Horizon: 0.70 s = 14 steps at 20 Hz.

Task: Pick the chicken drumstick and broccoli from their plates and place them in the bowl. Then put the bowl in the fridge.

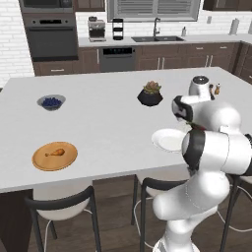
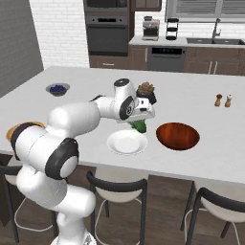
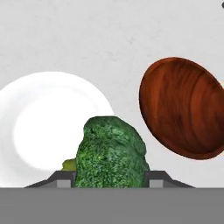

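While the gripper (image 2: 139, 125) hangs above the counter (image 1: 108, 133) with its jaws partly closed on the broccoli (image 3: 111, 153), the floret sits lifted over the far edge of the white plate (image 2: 127, 142), between that plate and the reddish-brown bowl (image 2: 178, 135) just beside it. Farther to the left, near the counter's front edge, the chicken drumstick (image 1: 55, 152) lies on the tan wooden plate (image 1: 54, 156). Beyond these stand a black succulent pot (image 1: 150, 94) and a small grey bowl of blueberries (image 1: 51, 102).
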Available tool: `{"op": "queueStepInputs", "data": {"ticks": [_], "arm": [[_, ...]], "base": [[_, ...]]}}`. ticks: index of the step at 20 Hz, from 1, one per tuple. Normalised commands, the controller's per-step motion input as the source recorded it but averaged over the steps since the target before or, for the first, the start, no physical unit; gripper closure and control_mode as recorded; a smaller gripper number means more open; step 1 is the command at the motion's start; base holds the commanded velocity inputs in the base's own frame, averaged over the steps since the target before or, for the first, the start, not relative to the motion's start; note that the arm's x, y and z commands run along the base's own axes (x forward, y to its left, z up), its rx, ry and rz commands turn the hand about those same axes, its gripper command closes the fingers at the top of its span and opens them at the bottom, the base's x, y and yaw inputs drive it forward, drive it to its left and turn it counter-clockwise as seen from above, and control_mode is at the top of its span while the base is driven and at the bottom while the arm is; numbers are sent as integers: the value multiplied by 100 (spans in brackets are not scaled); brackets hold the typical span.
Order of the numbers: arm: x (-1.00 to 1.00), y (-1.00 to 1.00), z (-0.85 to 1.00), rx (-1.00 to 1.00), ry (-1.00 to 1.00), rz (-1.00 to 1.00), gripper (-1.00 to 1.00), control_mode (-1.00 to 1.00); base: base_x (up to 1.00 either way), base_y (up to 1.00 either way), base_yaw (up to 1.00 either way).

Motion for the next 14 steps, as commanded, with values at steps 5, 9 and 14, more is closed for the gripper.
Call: {"op": "queueStepInputs", "data": {"ticks": [5,9,14], "arm": [[4,-100,3,1,0,0,100,-100],[33,-88,-1,2,0,0,100,-100],[36,-52,-19,7,0,0,100,-100]], "base": [[0,0,0],[0,0,0],[0,0,0]]}}
